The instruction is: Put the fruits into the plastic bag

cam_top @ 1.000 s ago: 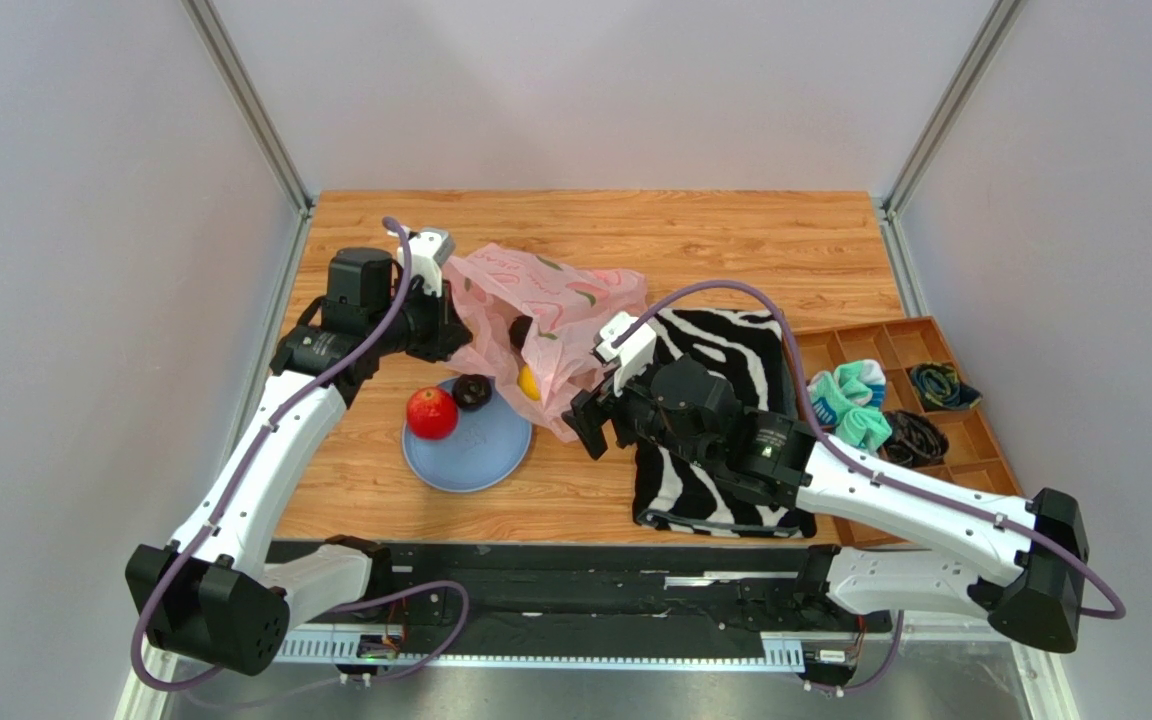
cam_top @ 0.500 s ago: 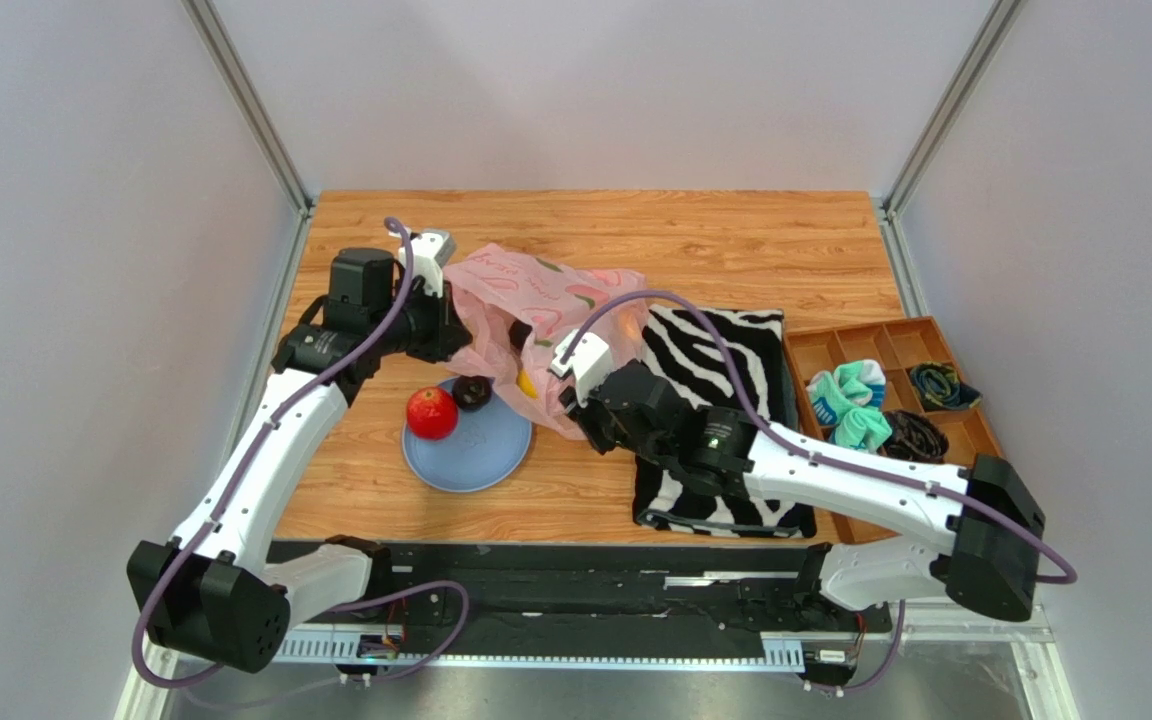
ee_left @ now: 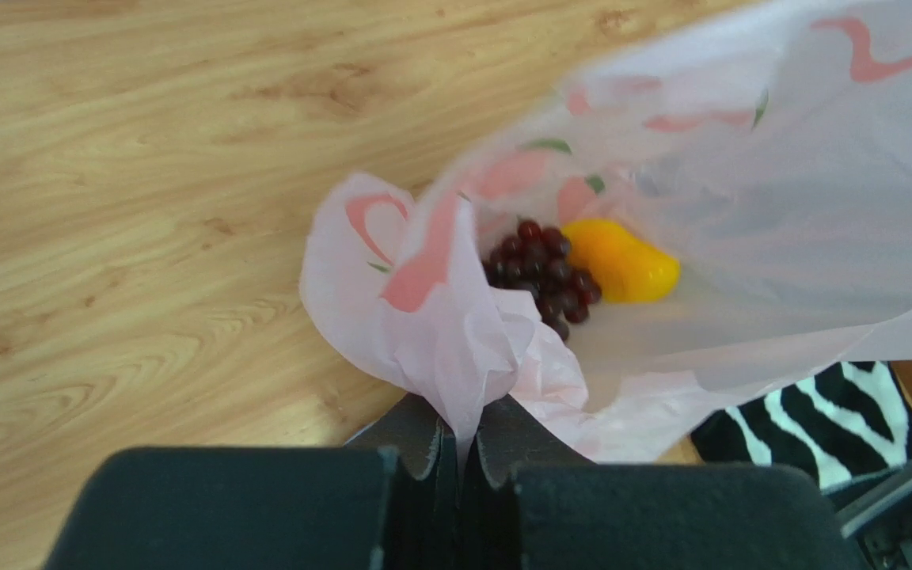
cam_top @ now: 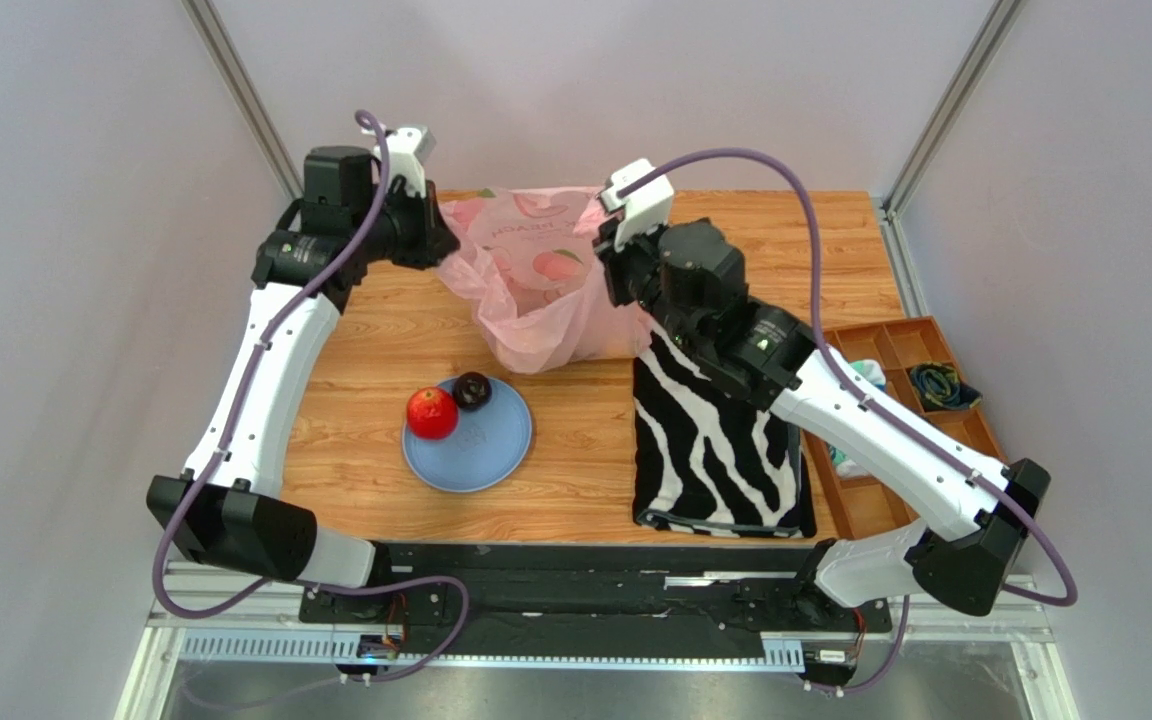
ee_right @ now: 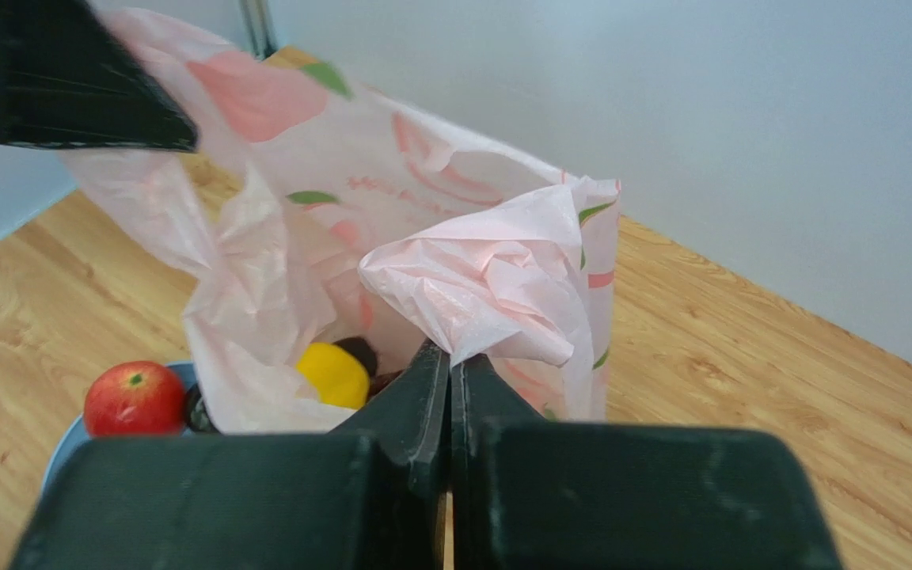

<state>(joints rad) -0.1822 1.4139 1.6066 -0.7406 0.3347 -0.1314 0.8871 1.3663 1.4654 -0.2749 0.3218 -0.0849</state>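
Pink translucent plastic bag (cam_top: 537,308) is clamped by your left gripper (ee_left: 463,434) and right gripper (ee_right: 450,368). Dark purple grape bunch (ee_left: 541,264) lies inside.

We note a light wooden table (cam_top: 778,225), grain running left to right. Directly on it:
- a round blue plate (cam_top: 495,455), near-centre
- a zebra-striped cloth (cam_top: 717,450) to the plate's right, apart from it, reaching the near edge
- an orange compartment tray (cam_top: 898,338) just beside the cloth, at the right edge

A plastic bag (cam_top: 537,323) hangs low over the middle; we cannot tell whether it touches the wood.
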